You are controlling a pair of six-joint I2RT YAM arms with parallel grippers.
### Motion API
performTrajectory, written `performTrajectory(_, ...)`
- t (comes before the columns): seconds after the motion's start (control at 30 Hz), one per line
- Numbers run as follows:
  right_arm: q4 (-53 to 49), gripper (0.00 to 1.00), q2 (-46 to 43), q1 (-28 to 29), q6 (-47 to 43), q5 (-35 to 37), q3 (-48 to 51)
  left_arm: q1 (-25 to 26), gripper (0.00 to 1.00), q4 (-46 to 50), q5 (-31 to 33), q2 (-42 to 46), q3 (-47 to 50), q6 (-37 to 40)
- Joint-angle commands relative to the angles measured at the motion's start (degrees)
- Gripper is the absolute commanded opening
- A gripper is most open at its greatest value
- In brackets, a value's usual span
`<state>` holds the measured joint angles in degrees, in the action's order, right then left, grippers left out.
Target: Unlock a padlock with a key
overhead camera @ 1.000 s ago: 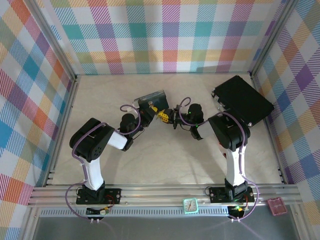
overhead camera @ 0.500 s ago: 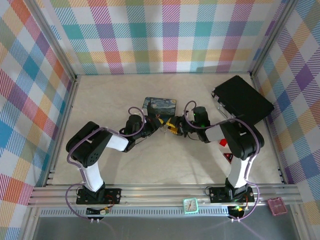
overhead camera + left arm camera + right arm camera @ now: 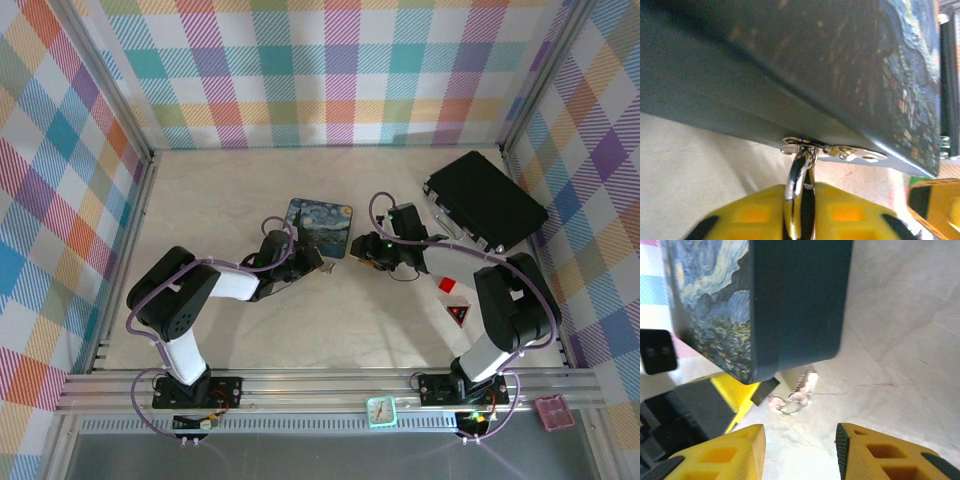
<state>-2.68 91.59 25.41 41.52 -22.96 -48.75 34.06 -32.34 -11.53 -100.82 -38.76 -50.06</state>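
The padlock (image 3: 801,186) shows edge-on as a silvery curve beside a dark strip, and my left gripper (image 3: 800,202) is shut on it, hard against the lower edge of the blue painted tin (image 3: 850,65). A thin greyish key (image 3: 860,154) on a small ring lies along that edge, just past the fingertips. In the right wrist view the key (image 3: 806,382) and its ring are at the left gripper's fingertips by the tin's corner (image 3: 790,310). My right gripper (image 3: 800,437) stands open a short way in front of the key. From above, the left gripper (image 3: 313,262) and right gripper (image 3: 362,247) sit apart below the tin (image 3: 320,226).
A large black case (image 3: 487,200) lies at the back right. Two small red pieces (image 3: 447,284) (image 3: 460,316) sit on the table right of centre. Plaid walls close in the back and sides.
The tin has come down from a tilt to lie flat. The two grippers, which met in the middle, have parted, and the right one has drawn back to the right.
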Motion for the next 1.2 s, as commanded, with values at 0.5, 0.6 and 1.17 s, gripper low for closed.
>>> performTrajectory(0.5, -17.16, 0.45, 1.6, 19.19, -21.99, 24.87, -13.01, -9.68, 0.71, 20.75, 6.67, 21.65, 3.29, 1.73)
performTrajectory(0.6, -19.51, 0.45, 7.23, 23.78, -27.24, 30.86, -18.1, -14.49, 0.71, 23.97, 5.37, 24.48, 2.97, 2.79)
performTrajectory(1.17, -30.53, 0.52, 30.01, 30.7, -38.83, 60.59, -38.2, -20.97, 0.72, 25.48, 3.98, 31.45, 6.43, 2.59)
